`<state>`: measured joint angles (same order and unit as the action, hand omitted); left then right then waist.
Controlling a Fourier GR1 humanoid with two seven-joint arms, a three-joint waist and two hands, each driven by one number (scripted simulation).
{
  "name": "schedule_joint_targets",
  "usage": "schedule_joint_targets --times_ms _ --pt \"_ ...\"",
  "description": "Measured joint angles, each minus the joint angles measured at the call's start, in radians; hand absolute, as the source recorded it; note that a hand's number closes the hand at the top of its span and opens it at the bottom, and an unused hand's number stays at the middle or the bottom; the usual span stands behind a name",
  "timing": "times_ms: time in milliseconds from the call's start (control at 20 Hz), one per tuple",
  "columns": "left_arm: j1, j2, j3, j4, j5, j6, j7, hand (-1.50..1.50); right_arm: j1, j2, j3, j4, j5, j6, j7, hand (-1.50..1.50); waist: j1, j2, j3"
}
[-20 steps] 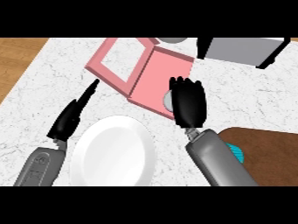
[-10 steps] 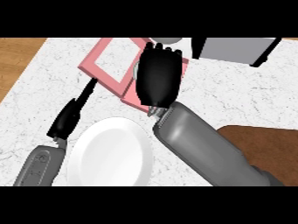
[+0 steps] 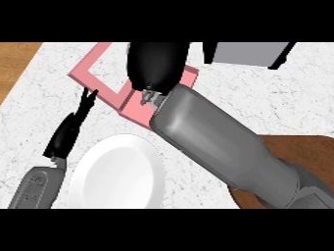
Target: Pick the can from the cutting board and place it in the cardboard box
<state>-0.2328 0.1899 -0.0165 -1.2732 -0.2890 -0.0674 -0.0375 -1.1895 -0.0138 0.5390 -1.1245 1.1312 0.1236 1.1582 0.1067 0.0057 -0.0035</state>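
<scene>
We see the right robot hand (image 3: 155,63) high over the pink cardboard box (image 3: 90,78), its back to us, so the fingers & anything under it are hidden. Its grey forearm (image 3: 227,147) runs diag. from lower right, covering much of the box & part of the brown cutting board (image 3: 299,147). The left robot hand (image 3: 72,127) lies w/ straight fingers on the white marble bench (image 3: 285,108), just left of the white plate (image 3: 119,171). A grey appliance (image 3: 249,53) sits at top right.
</scene>
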Motion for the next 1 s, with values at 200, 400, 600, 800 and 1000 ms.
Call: schedule_joint_targets --times_ms 200,400,600,800,1000 --pt "0.017 0.011 0.016 -0.02 0.008 0.001 0.011 0.0 -0.048 -0.001 -0.017 0.088 -0.054 -0.005 0.002 1.5 -0.023 0.0 0.001" --pt "0.048 0.01 0.02 -0.036 0.004 0.013 0.003 0.0 -0.04 0.001 -0.032 0.174 -0.088 -0.021 -0.017 1.5 -0.045 -0.001 0.002" --pt "0.058 0.003 0.017 -0.048 0.001 0.021 -0.001 0.0 0.006 0.002 -0.098 0.238 -0.189 -0.044 -0.031 -1.5 -0.048 0.003 0.003" --pt "0.061 0.011 0.028 -0.042 0.005 0.019 -0.017 0.0 0.051 0.006 -0.124 0.29 -0.301 -0.093 -0.082 -1.5 -0.054 0.004 0.003" --pt "0.073 0.012 0.026 -0.067 0.006 0.014 -0.01 0.0 0.048 0.009 -0.139 0.352 -0.335 -0.253 -0.173 -1.5 -0.049 0.007 0.004"
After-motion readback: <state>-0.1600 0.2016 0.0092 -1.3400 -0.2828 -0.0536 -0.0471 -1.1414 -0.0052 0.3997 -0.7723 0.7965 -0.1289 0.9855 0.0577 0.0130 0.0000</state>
